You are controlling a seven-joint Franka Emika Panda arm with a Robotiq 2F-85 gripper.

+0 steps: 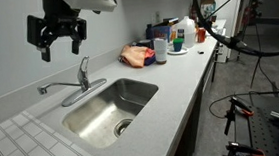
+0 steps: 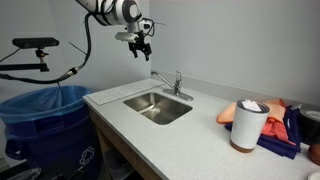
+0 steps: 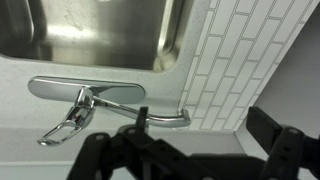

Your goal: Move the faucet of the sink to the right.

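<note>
**Item: task status.** Nothing of the job looks done.
- The small chrome faucet with a thin horizontal spout, upright lever and flat oval base [image 1: 77,85] sits at the back rim of the rectangular brushed stainless-steel sink [image 1: 133,93], on the pale grey speckled countertop [image 1: 174,75].
- In the wrist view the spout runs along the counter parallel to the basin rim. Its tip ends just short of the white tiled surface beside the sink [image 3: 245,60], and it does not reach out over the basin.
- Judged from this, the whole swing of the spout to the right is left to do. So are the descent and the first contact.

**Item: tool.**
- The black two-fingered Robotiq gripper [image 1: 61,42] hangs in the air above the faucet, well apart from it in both exterior views.
- Its jaws are spread wide. In the wrist view the dark fingers [image 3: 105,155] stand at opposite sides of the lower edge, with the faucet visible between them far below.
- It holds nothing and touches nothing.

**Item: surroundings.**
- A blue plastic bin [image 2: 45,120] stands beside the counter.
- Assorted containers and a wrapped package are grouped at the counter's far end, well apart from the sink.
</note>
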